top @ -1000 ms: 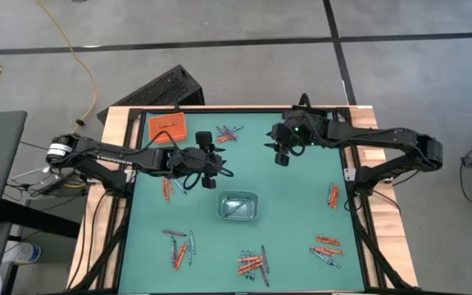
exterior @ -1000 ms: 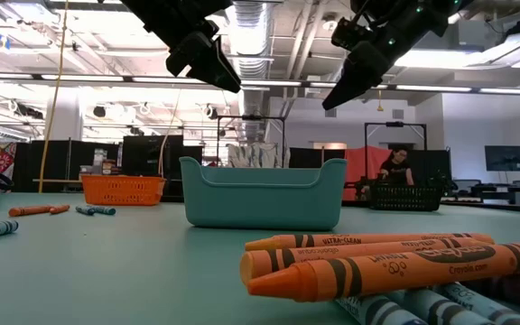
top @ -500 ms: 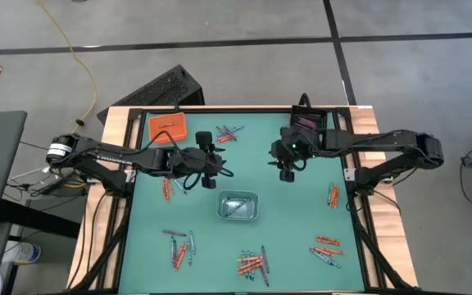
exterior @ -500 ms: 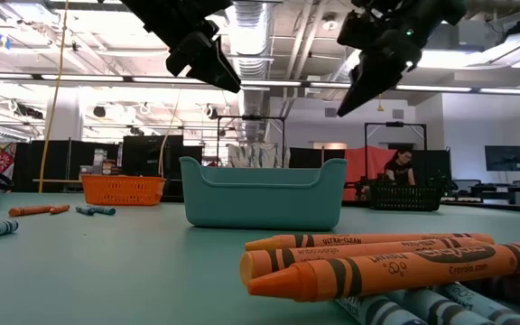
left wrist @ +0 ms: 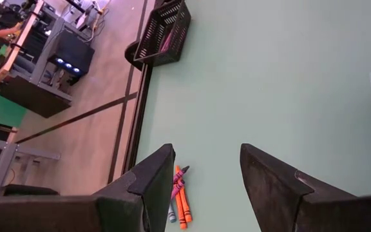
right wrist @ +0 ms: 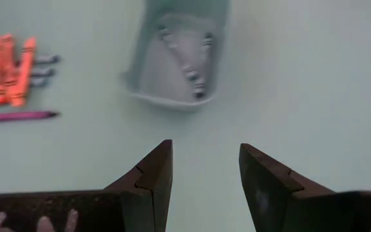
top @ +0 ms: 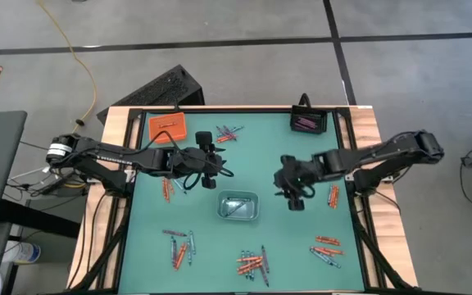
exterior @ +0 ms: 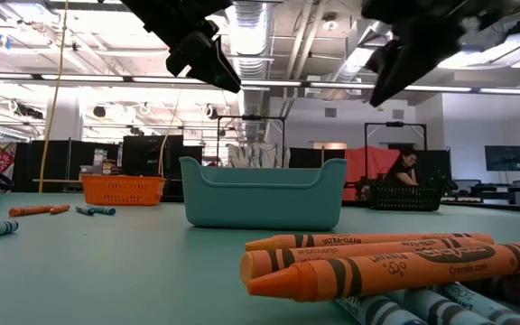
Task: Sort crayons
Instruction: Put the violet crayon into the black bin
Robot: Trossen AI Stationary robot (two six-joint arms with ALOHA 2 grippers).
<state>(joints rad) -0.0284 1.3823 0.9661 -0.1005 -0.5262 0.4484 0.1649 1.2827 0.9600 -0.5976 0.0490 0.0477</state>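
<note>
Plainly the sorting is only partly done: the clear-grey tray [top: 238,206] at the middle of the green surface [top: 252,164] holds a few grey-blue crayons [right wrist: 187,57], the black tray [top: 307,122] at the far right corner from it has purple-pink ones inside, and the orange tray [top: 167,126] at the far left corner carries at least one orange stick. Most crayons are loose: a cluster [top: 228,133] beyond the grey tray, an orange few [top: 168,189] to its left, a mixed bunch [top: 252,263] on its near side, another bunch [top: 179,246] near-left, and orange ones [top: 333,195] and more [top: 326,246] to its right. The right gripper [top: 292,195] hovers just right of the grey tray, fingers spread and empty. The left gripper [top: 217,174] hangs above the surface just far-left of that tray, also released and carrying nothing. Beyond the surface lies a workshop floor with a yellow cable [top: 70,49]; the low view shows ceiling ducts, shelving and a person [exterior: 403,171] behind the black tray.
</note>
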